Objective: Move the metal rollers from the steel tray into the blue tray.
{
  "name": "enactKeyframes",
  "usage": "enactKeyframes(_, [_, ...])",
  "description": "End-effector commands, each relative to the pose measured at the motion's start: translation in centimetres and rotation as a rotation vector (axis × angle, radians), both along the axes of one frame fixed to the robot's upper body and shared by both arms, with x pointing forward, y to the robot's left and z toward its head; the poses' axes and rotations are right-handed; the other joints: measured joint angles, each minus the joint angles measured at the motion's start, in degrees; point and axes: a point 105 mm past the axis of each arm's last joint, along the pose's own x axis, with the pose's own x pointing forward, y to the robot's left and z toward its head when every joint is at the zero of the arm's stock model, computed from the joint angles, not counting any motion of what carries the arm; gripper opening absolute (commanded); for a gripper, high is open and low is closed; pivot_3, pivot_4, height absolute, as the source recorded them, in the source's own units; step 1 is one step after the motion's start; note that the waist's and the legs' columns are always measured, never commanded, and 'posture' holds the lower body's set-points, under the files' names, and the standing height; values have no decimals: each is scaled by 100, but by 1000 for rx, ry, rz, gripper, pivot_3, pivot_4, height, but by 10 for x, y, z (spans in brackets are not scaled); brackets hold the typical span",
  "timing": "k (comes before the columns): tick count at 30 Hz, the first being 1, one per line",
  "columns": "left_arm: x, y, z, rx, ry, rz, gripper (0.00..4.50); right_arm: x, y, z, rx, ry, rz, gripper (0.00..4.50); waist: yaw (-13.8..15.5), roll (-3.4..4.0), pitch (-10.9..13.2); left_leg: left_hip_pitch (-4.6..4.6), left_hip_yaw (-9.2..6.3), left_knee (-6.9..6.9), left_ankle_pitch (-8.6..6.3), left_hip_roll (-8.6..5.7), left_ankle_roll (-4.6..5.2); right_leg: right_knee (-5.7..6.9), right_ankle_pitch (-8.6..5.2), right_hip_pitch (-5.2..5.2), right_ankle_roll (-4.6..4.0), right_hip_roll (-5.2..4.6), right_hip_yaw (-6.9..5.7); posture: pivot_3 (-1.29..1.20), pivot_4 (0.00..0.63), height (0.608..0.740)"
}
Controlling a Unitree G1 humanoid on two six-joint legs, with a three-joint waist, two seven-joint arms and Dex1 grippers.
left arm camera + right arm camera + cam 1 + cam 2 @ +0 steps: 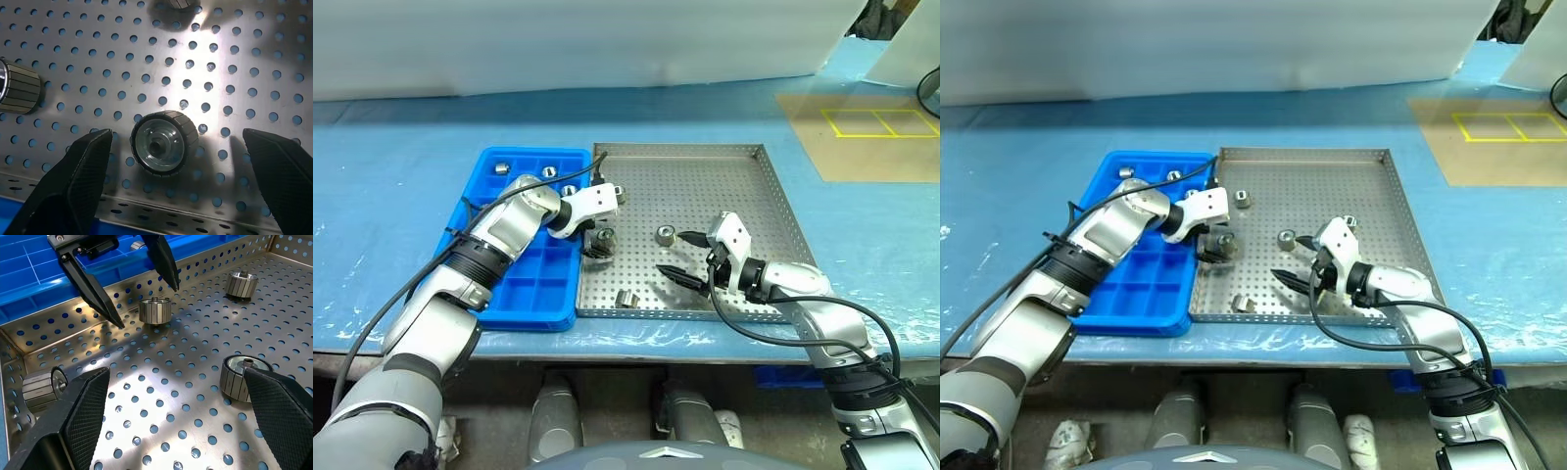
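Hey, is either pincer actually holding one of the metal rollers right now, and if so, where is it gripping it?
Nothing is held. The left pincer straddles a roller on the steel tray, fingers apart. The right pincer is open too.

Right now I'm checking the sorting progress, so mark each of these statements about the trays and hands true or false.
1. The left hand is open around an upright roller in the steel tray. True.
2. The right hand grips a roller. False: it is open and holds nothing.
3. The blue tray already holds some rollers. True.
4. The steel tray has a solid floor. False: it is perforated.
5. The blue tray lies to the right of the steel tray. False: it lies to its left.
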Motion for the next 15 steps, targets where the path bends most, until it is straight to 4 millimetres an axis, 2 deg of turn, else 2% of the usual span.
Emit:
enactKeyframes(1, [17,18,-6,101,-58,76,3876,-2,3,15,25,-56,13,4500,-31,0,0,3,0,1,0,0,0,0,0,3,0,0,0,-150,150,740])
enactKeyframes(7, [14,13,-17,128,-26,19,1910,-1,4,18,37,-61,9,4500,-121,4,-3,18,-1,-1,0,0,-1,-1,0,18,0,1,0,-155,150,740])
enactKeyframes(11, [5,3,-19,75,21,-17,1891,-1,3,17,32,-61,6,4500,-107,5,-3,19,-1,-1,-1,-3,2,-9,0,26,0,-2,0,-161,150,740])
enactKeyframes(15, [4,-3,-16,-10,37,26,1891,-2,2,15,27,-58,0,4500,-103,8,-5,18,-1,-3,-2,-3,4,-12,0,26,-1,-2,0,-166,150,740])
